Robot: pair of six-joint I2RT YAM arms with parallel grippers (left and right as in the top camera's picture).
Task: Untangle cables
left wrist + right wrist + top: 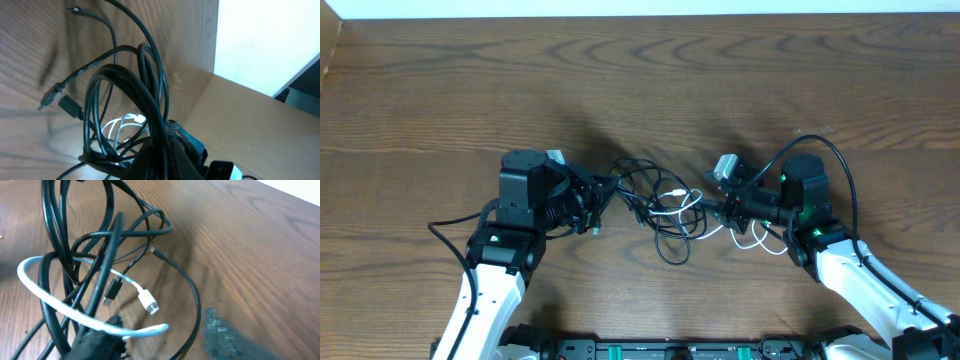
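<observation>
Left hand (592, 205), clamped on the cables (655, 205), faces the right hand (715, 207), grip indeterminable, across the tangle at the middle of the worktop (640, 90); black and white strands interloop, so some untangling is left.

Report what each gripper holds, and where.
Left gripper: black cables, pinched where several loops bunch together. Right gripper: fingers apart, nothing clamped.

Soft, even light on the bench (640, 90), faint shadows under the cables (665, 215); left wrist view glares white beyond the bench, close-up blurred.
</observation>
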